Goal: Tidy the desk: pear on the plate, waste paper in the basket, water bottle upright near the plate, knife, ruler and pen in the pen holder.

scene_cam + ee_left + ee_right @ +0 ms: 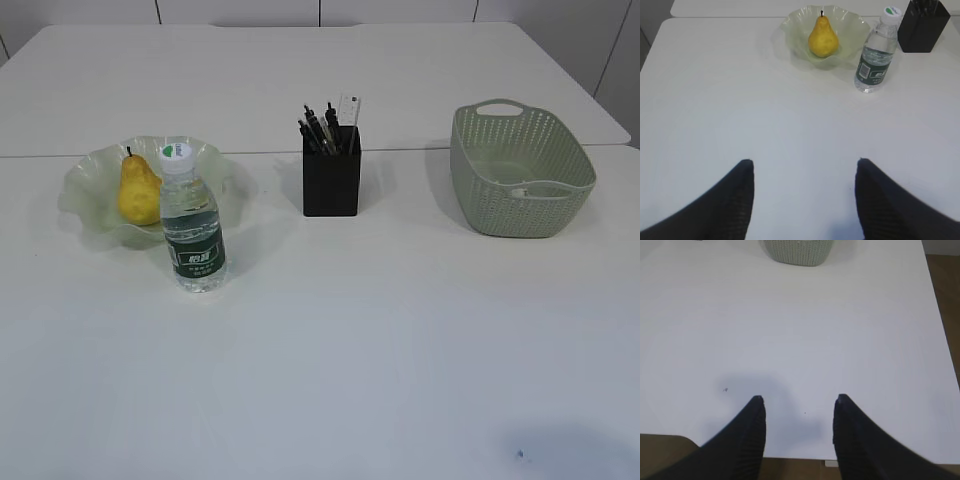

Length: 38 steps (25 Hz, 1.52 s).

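The yellow pear (139, 189) (823, 38) lies in the ruffled green plate (85, 190) (792, 30). In front of the plate's right side the water bottle (191, 221) (876, 52) stands upright. The black pen holder (331, 182) (923, 25) holds dark pens and the clear ruler (349, 110); I cannot pick out the knife. The basket (520, 172) (797, 251) stands at the right; something pale lies inside, perhaps the waste paper. My left gripper (803, 162) hangs open over bare desk (360, 340), far short of the plate. My right gripper (798, 399) is open above the desk's near edge.
A second white table adjoins the desk at the back. In the right wrist view the desk's near edge and right edge show, with brown floor (945, 300) beyond. Neither arm shows in the exterior view; only a faint shadow falls at the lower right.
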Each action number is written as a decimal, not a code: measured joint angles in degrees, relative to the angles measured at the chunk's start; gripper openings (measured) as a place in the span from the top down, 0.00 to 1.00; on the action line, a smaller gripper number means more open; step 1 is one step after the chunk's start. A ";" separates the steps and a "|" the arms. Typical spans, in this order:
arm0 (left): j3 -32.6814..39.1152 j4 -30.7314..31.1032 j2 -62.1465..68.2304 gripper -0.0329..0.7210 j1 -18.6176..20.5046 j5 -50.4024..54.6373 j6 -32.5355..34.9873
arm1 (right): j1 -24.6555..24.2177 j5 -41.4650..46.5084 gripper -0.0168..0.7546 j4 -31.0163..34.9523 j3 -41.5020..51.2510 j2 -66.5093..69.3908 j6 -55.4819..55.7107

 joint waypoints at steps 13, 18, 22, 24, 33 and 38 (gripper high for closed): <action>0.00 -1.74 -7.05 0.36 -0.10 0.33 0.00 | 0.00 0.47 0.54 0.00 1.25 -16.82 0.10; 0.00 -1.74 -7.15 0.36 -0.10 0.33 0.00 | 0.00 0.82 0.54 0.47 5.83 -24.72 0.10; 0.23 -0.71 -7.18 0.36 -0.10 0.33 0.00 | 0.00 0.93 0.54 0.59 8.38 -26.47 0.10; 1.53 -0.37 -7.18 0.36 -0.10 0.33 0.00 | 0.00 0.93 0.54 1.13 9.55 -26.47 0.10; 11.03 0.19 -7.18 0.36 -0.10 0.00 0.00 | 0.00 -1.19 0.54 1.68 15.55 -26.47 0.10; 13.13 2.08 -7.18 0.36 -0.10 -2.76 0.00 | 0.00 -5.95 0.54 1.82 17.24 -26.47 0.10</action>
